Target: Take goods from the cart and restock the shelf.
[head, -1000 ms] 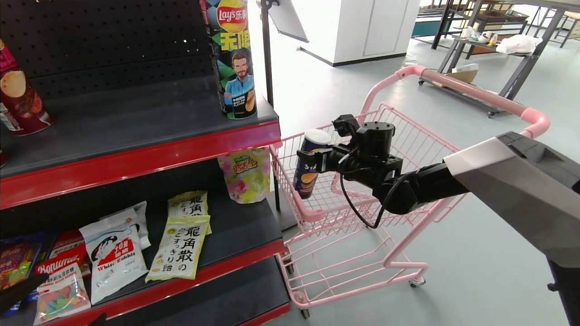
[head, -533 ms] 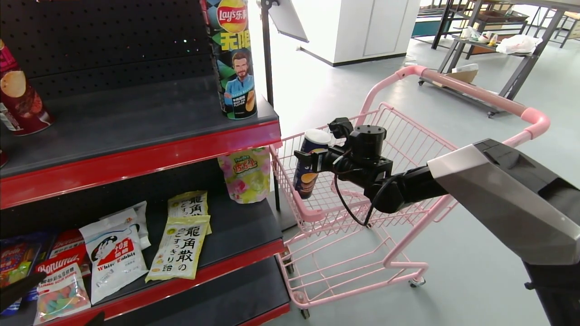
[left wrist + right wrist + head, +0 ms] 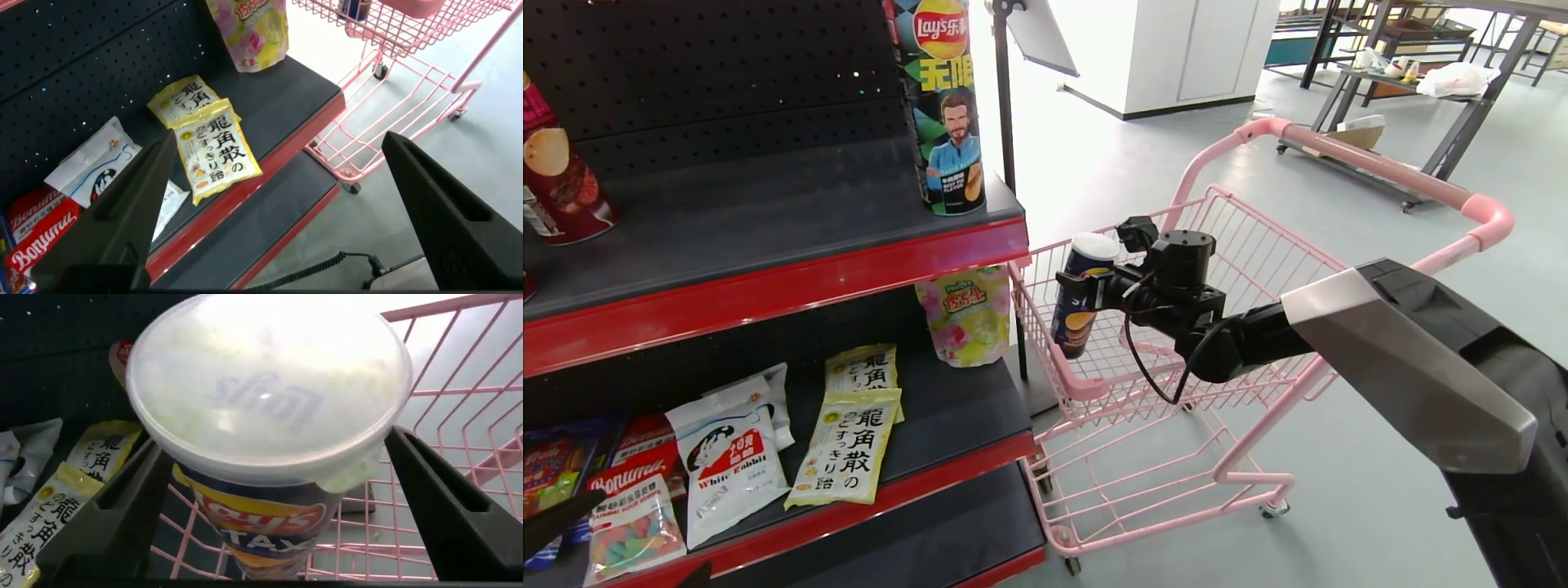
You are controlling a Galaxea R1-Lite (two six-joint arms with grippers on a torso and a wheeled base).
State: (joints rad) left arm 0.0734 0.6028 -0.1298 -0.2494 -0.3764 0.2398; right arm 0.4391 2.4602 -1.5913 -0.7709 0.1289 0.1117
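Observation:
My right gripper [image 3: 1086, 287] is open around a dark blue chip can [image 3: 1079, 299] with a white plastic lid [image 3: 268, 384], which stands in the front left corner of the pink cart [image 3: 1176, 359]. Its two fingers [image 3: 122, 514] flank the can's sides just below the lid. The shelf [image 3: 768, 229] stands to the left, with a tall chip can [image 3: 944, 106] at its right end and a red can [image 3: 556, 163] at far left. My left gripper [image 3: 278, 212] hangs open over the lower shelf's snack bags [image 3: 214, 153], holding nothing.
The lower shelf holds candy bags [image 3: 849, 441] and a green-yellow pouch [image 3: 968, 314]. The middle shelf board [image 3: 727, 204] has wide free room between the two cans. A thin metal pole [image 3: 1006, 122] stands between shelf and cart. Tables and racks [image 3: 1405, 82] stand far behind.
My right arm has drawn slightly left and in, while the blue can between its fingers has stayed almost in place. The left arm has not moved.

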